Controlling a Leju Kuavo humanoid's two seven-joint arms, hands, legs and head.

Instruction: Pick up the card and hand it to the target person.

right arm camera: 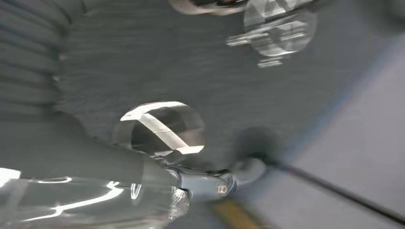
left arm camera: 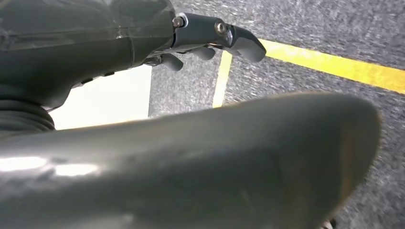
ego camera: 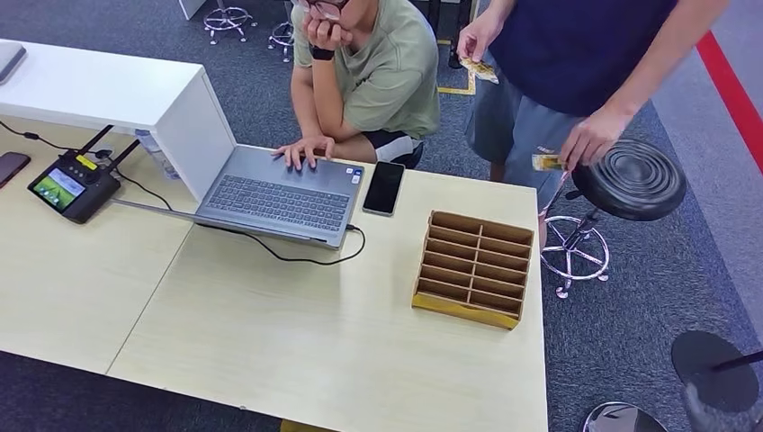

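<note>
1. The wooden card rack (ego camera: 474, 268) stands on the counter (ego camera: 297, 351) near its right edge, its slots looking bare from the head view; I judge it is where cards are meant to be set for pickup.
2. A standing person's hand (ego camera: 589, 139), beyond the rack's far right corner, pinches a small card (ego camera: 547, 162), probably about to place it.
3. The laptop (ego camera: 279, 193) and the black phone (ego camera: 384, 187) lie to the left of the rack, in front of a seated person.
4. The left robot hand (left arm camera: 210, 40) hangs over carpet, fingers loosely spread, gripping nothing.
5. The right robot hand (right arm camera: 210, 183) also hangs low; the blur hides how far its fingers are parted.
</note>
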